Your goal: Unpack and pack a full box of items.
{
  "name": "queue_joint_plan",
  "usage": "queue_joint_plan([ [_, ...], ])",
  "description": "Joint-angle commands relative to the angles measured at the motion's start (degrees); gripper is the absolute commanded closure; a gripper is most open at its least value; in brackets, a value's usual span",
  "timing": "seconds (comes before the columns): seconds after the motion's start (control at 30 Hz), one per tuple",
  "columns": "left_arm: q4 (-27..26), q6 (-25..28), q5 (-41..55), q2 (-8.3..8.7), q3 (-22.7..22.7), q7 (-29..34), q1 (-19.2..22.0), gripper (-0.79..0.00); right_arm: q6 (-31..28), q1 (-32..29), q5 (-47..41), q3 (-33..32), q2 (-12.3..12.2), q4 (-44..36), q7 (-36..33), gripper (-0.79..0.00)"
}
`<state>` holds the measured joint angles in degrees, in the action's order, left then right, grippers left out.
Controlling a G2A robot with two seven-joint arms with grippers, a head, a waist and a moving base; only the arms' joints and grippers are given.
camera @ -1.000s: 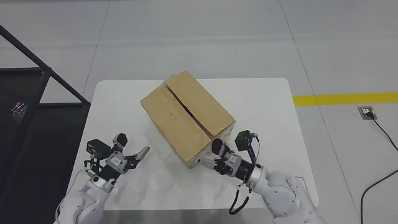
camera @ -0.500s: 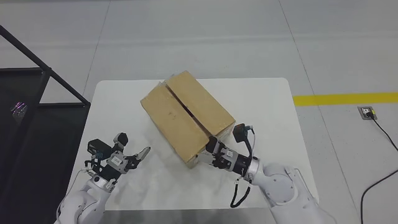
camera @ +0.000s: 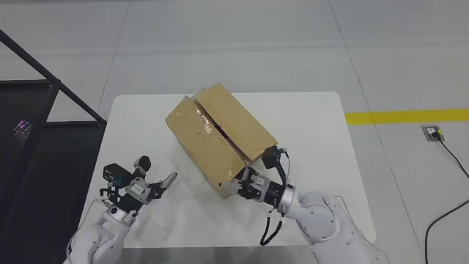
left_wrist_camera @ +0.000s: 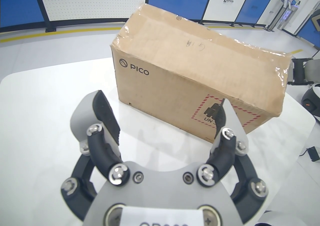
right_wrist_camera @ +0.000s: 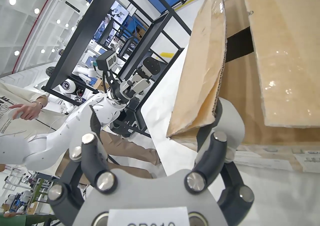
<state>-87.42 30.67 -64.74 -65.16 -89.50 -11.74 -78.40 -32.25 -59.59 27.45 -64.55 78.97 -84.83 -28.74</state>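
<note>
Brown cardboard box [camera: 220, 136] stands diagonally at the middle of the white table [camera: 315, 117], long seam uppermost.

Change noted: within the last second the right gripper [camera: 234, 188] has moved in from beside the box's near corner to its near end face. The left-hand flap [right_wrist_camera: 202, 69] now stands lifted off the seam — a dark gap shows between it and the right-hand flap [right_wrist_camera: 282, 36], which lies flat.

Judgement: unpacking is at the opening step; no contents are out yet, and the second flap remains to be raised.

Right gripper: jaws spread wide, clamping nothing. One finger [right_wrist_camera: 232, 117] sits tucked behind the raised flap's near corner, touching the cardboard edge — prising, not grasping.

Left gripper [left_wrist_camera: 162, 101]: released, jaws wide apart, nothing between them. It hovers over bare table facing the box's long side, clear of it, position unchanged.
</note>
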Motion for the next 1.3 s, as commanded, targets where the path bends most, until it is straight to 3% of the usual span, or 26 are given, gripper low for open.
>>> queue_joint_plan([
  [0.0,0.0,-0.1,0.0,0.01,0.0,-0.1,0.0,-0.785,0.6,0.0,1.2,0.5,0.0,-0.1,0.8,-0.372],
  [0.13,-0.2,-0.1,0.1,0.07,-0.3,-0.5,-0.2,-0.785,2.4,0.0,3.4,1.1,0.1,-0.1,3.2,-0.262],
  [0.23,-0.3,-0.1,0.2,0.1,-0.5,-0.7,-0.3,-0.785,2.7,0.0,5.3,1.5,0.1,0.0,5.2,-0.234],
  [0.43,-0.4,-0.4,0.3,0.16,-0.8,-0.9,-0.5,-0.785,2.2,0.1,5.9,1.8,0.1,0.8,6.7,0.0],
  [0.63,-0.4,-1.7,1.3,0.16,-1.5,-1.6,-0.5,-0.785,-1.8,0.3,5.6,1.7,-0.4,1.2,4.9,0.0],
  [0.93,1.5,-9.0,5.5,-0.34,-2.4,-1.5,0.4,-0.785,-9.1,-1.3,5.9,-0.3,-1.7,0.0,2.3,0.0],
  [1.27,3.5,-15.7,9.5,-0.93,-2.7,-0.6,1.7,-0.785,-11.6,-3.7,6.1,-3.6,-3.2,-2.3,1.3,0.0],
])
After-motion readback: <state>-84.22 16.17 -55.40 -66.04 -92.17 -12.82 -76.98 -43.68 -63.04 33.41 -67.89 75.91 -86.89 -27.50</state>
